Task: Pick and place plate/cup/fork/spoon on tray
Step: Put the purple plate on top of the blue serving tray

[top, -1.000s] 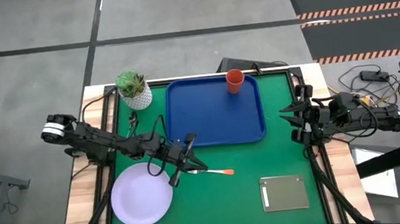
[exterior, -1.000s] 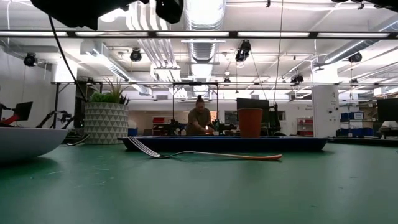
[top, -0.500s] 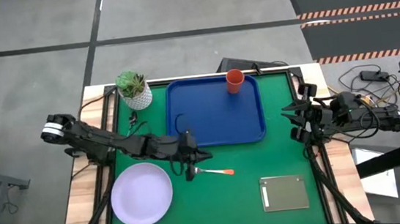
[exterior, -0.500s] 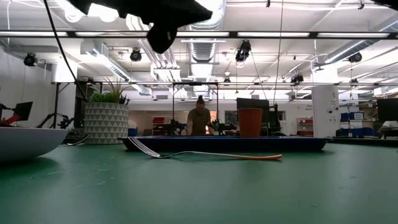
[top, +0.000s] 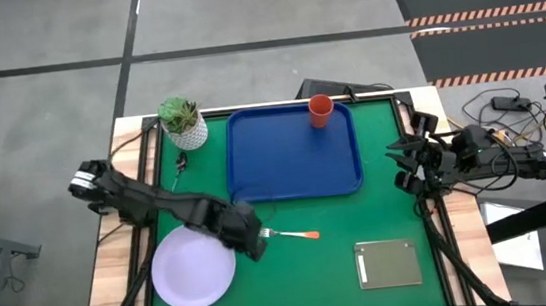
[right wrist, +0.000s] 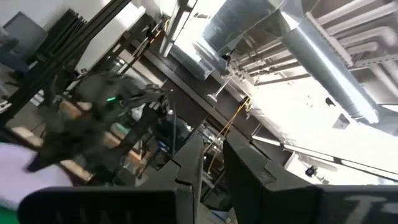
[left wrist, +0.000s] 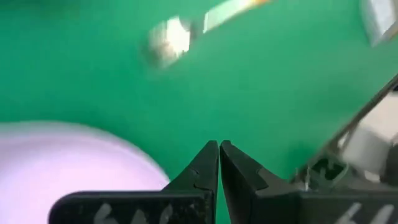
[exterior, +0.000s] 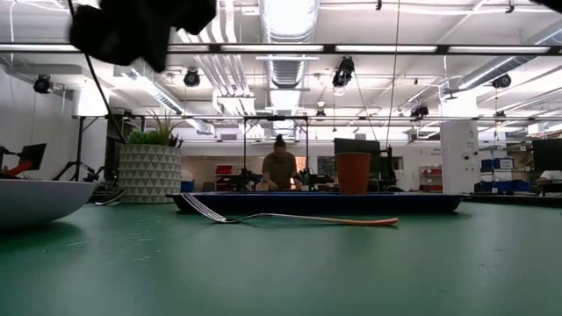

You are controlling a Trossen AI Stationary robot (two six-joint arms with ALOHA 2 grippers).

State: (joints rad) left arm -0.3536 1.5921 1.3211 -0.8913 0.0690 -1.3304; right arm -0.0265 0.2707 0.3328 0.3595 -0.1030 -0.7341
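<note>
Fork (top: 291, 236) lies flat on the green desk (top: 304, 270) with its tines seemingly just under the clenched, empty left gripper (top: 253, 243), which should spread its fingers, then descend squarely over the neck before pinching.

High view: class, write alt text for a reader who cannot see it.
The left gripper, shut and empty, hangs between the lavender plate and the fork on the green table. The cup stands on the blue tray; the right gripper waits at the table's right edge.
</note>
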